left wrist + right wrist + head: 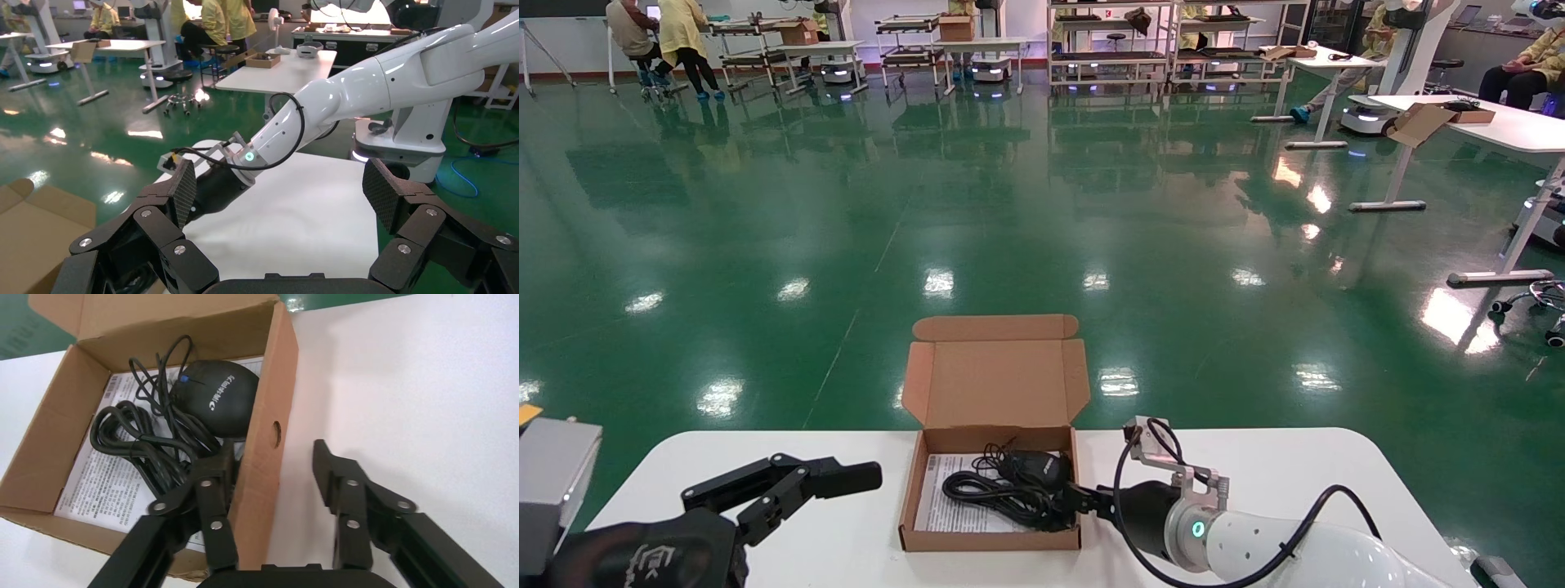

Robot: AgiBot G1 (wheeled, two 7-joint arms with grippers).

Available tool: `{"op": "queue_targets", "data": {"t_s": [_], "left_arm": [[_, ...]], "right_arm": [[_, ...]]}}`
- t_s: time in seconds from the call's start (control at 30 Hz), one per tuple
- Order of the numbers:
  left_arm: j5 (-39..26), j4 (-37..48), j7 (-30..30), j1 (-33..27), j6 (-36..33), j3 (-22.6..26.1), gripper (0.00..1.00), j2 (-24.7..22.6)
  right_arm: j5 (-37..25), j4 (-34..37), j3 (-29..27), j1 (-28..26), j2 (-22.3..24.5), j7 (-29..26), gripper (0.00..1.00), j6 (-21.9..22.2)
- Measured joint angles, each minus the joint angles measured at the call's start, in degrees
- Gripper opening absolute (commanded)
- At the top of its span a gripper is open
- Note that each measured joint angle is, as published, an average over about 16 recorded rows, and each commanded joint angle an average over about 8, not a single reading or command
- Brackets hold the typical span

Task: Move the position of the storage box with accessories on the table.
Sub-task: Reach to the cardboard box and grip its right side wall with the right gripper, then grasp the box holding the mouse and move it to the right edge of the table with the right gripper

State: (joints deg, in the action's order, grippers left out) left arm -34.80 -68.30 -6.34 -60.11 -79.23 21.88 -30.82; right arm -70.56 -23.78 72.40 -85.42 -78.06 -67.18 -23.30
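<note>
Nearest to us, at the front left of the table (pixel 1279 474), we see the left gripper (pixel 846 478) parked above the white surface. Its claw is wide and holds nothing; in the left wrist view its two fingers (pixel 183 193) stand far apart with the tabletop and the other arm seen between them.

A little further, in the middle of the table near the far edge, sits the storage box (pixel 910 490). Its lid is open and stands upright at the far side. Inside we see the black mouse (pixel 1038 467) toward the right wall, its bundled cable (pixel 989 494) just beside it toward the middle, and both lie on the white leaflet (pixel 944 498) that covers the bottom.

The right gripper (pixel 1071 498) is at the right wall of the box. In the right wrist view its claw (pixel 275 462) is open and straddles this wall: one finger (pixel 211 490) is inside the box, near the cable and the mouse, and the other finger is outside, over the table. We cannot tell if the fingers touch the cardboard wall (pixel 269 425).

Beyond the table there is a shiny green floor (pixel 846 204), and far away white desks (pixel 1483 122) with other cartons, shelving racks and people.
</note>
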Motion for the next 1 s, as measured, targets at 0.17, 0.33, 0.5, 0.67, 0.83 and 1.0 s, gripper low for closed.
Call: {"op": "queue_targets", "data": {"t_s": [0.17,0.33,0.5,0.67,0.83,1.0], "left_arm": [[0.0,0.0,0.0,0.0,0.0,0.0,1.0,0.0],[0.0,0.0,0.0,0.0,0.0,0.0,1.0,0.0],[0.0,0.0,0.0,0.0,0.0,0.0,1.0,0.0],[0.0,0.0,0.0,0.0,0.0,0.0,1.0,0.0],[0.0,0.0,0.0,0.0,0.0,0.0,1.0,0.0],[0.0,0.0,0.0,0.0,0.0,0.0,1.0,0.0]], "right_arm": [[1.2,0.5,0.4,-0.1,0.0,0.8,0.0,-0.1],[2.2,1.0,0.7,-0.2,0.1,1.6,0.0,-0.3],[3.2,1.4,1.1,-0.1,0.1,2.3,0.0,-0.4],[4.2,1.8,1.3,-0.1,0.1,3.2,0.0,-0.3],[5.1,2.3,1.4,-0.6,0.3,4.2,0.0,-0.5],[5.9,3.1,1.2,-2.0,0.6,6.0,0.0,-1.1]]}}
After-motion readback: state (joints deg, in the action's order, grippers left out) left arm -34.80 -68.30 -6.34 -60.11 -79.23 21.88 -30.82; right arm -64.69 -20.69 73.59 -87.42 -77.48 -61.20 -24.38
